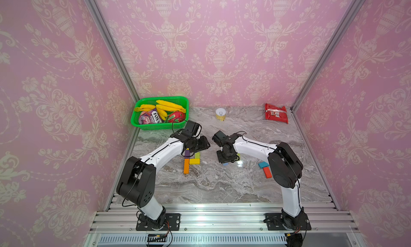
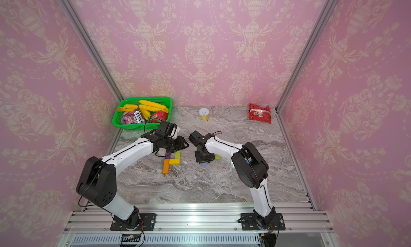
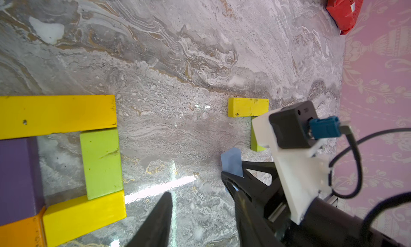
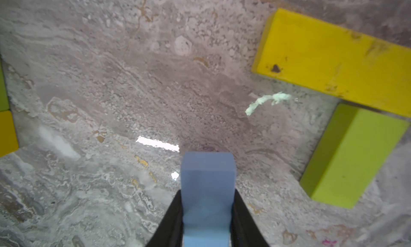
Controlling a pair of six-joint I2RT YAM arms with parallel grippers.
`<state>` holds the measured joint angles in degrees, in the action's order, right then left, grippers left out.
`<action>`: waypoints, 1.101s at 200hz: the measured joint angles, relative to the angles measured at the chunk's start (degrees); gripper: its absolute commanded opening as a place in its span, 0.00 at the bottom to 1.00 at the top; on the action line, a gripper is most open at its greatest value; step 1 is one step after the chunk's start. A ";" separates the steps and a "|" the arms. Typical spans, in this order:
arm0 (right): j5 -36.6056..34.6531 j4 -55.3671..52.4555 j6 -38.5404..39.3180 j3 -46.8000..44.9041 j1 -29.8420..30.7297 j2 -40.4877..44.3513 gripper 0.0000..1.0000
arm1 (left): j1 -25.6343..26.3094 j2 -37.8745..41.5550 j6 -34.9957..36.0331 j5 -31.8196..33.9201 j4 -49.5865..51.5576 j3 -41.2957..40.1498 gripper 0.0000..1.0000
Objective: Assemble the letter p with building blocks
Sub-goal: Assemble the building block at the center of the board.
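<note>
Over the marble (image 1: 222, 185), right fingers (image 4: 171, 223) pinch half-hidden blue block (image 4: 208, 179); left fingers (image 3: 158, 221) parted, empty.

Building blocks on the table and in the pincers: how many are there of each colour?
yellow blocks: 3
lime green blocks: 2
purple block: 1
orange block: 1
light blue block: 1
teal block: 1
red block: 1
Total: 10

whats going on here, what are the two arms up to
Two robot arms are building a letter P from coloured blocks on a marble tabletop. The right claw is shut on a light blue block, near a loose yellow block and a loose lime green block. The left claw is open and empty over the letter so far: orange block and purple block as stem, two yellow bars and a lime green bar as loop.
</note>
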<state>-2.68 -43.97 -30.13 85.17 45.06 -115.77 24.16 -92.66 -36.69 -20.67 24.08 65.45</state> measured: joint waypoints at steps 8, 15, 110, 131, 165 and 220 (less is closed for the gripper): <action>-0.24 0.02 -0.37 0.00 0.00 0.00 0.36 | 0.00 -0.02 -0.02 -0.31 -0.20 0.00 0.48; -0.57 0.04 -0.55 0.00 -0.02 0.00 0.40 | 0.00 -0.07 -0.02 -0.59 -0.31 0.00 0.48; -5.70 9.77 -0.79 -8.37 -1.11 16.33 0.49 | 2.84 -4.50 -0.26 -2.38 -0.22 0.31 0.36; -5.27 12.66 -0.17 -11.76 -2.71 19.21 0.33 | 5.53 -6.29 -1.33 -3.21 -0.35 0.42 0.21; -1.95 18.60 -1.38 -22.99 -3.52 21.09 0.10 | 8.61 -7.74 -5.09 -5.29 -4.44 -2.16 0.00; 4.52 26.18 -3.80 -32.17 -3.52 21.14 0.09 | 9.38 -10.34 -8.28 -5.88 -7.17 -3.67 0.00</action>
<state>1.85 -17.78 -33.93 52.99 41.54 -94.63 33.54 -103.00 -44.97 -26.55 16.91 61.78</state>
